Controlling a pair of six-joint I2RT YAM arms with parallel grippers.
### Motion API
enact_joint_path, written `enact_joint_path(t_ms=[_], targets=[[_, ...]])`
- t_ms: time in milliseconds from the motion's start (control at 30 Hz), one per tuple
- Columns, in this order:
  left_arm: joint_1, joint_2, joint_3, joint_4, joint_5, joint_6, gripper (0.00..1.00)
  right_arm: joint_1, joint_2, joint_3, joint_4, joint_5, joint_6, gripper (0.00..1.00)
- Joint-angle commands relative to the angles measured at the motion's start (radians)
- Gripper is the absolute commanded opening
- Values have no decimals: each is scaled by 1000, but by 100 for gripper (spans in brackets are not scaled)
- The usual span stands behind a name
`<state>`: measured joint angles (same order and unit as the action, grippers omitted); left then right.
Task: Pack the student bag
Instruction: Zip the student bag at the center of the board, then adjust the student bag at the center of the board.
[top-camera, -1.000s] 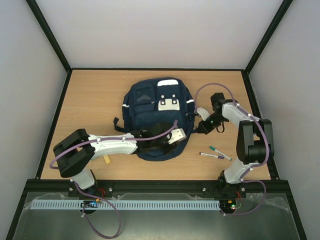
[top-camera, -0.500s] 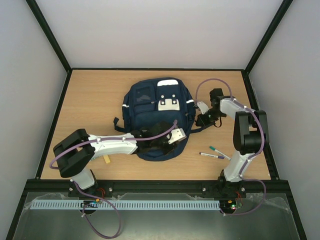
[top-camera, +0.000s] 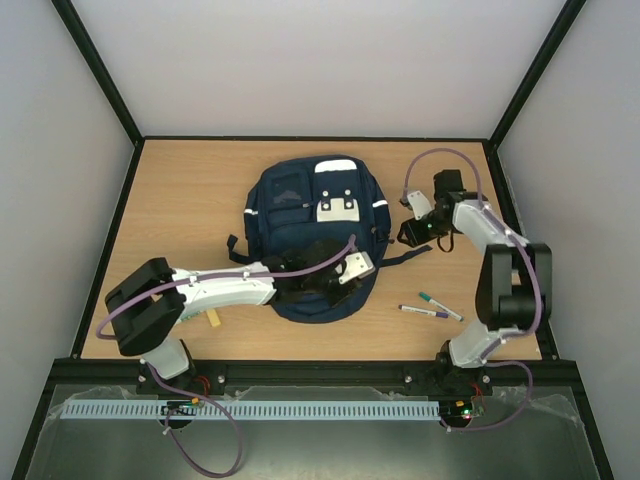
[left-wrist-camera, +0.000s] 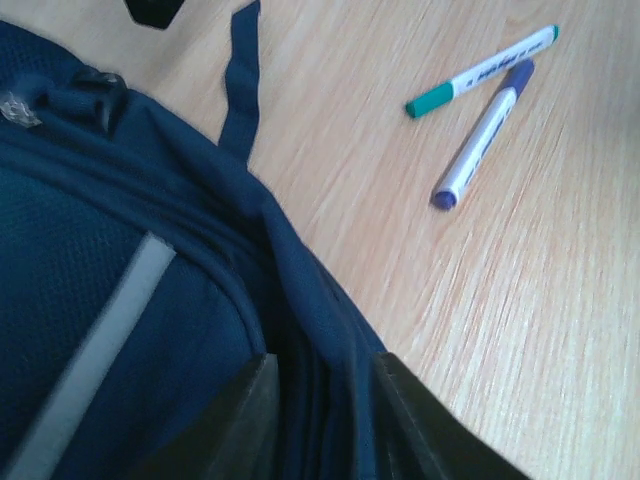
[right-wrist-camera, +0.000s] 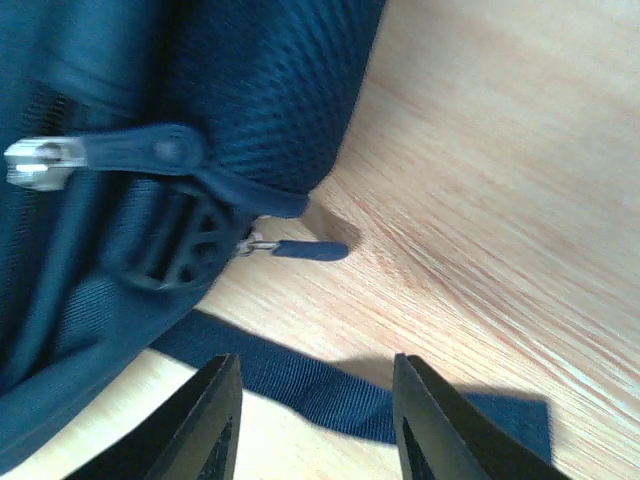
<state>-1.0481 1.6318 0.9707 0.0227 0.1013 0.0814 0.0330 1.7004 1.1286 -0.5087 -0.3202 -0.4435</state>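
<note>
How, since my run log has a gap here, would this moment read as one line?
left gripper: astride bag fold, grip unclear | right gripper: open above strap | pens: unpacked

A robotics lab cell is indicated: a wooden counter (top-camera: 190, 200) is enclosed by plain white walls (top-camera: 320, 60) and black frame posts (top-camera: 98, 68). A left arm (top-camera: 225, 290) and a right arm (top-camera: 505, 275) are bolted at its near edge, beside a slotted cable duct (top-camera: 250, 410).

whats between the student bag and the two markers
Bare tabletop only: the left wrist view shows nothing between the student bag, the green marker and the purple marker.
</note>
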Motion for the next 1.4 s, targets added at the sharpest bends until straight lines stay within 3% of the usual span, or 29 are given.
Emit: enact_joint_path(t_ms=[0,100,133,167,200,233,267,533,667,800,1000,1167,1267,1367], targets=[[10,-65,107,-70,7,-7,34,0,-197,-17,-86,-25,4,46],[10,-80,186,-138,-12,6,46,1,-302,23,-148,-68,10,63],[10,-86,208,-157,-24,10,49,1,-334,36,-162,-85,12,77],[11,-95,231,-175,-41,12,53,0,-364,47,-168,-100,13,97],[10,-103,252,-193,-59,10,59,1,-398,50,-169,-112,11,100],[12,-113,271,-213,-79,6,90,1,-429,47,-160,-116,11,99],[13,-123,291,-225,-98,-5,98,2,-460,38,-144,-108,28,99],[69,-173,395,-346,-319,-87,99,3,-561,-3,-67,-168,131,99],[120,-226,338,-362,-412,-116,99,3,-515,2,-42,-276,212,99],[205,-343,185,-315,-446,-172,99,5,-441,-39,-10,-388,256,99],[358,-561,-34,-242,-417,-208,99,24,-439,-132,96,-333,308,99],[444,-720,-183,-144,-371,-228,99,30,-545,-269,267,-115,361,99],[449,-729,-200,-141,-558,-274,99,30,-569,-297,293,-16,323,99],[488,-700,-187,-217,-802,-452,99,23,-571,-341,354,12,322,99]])
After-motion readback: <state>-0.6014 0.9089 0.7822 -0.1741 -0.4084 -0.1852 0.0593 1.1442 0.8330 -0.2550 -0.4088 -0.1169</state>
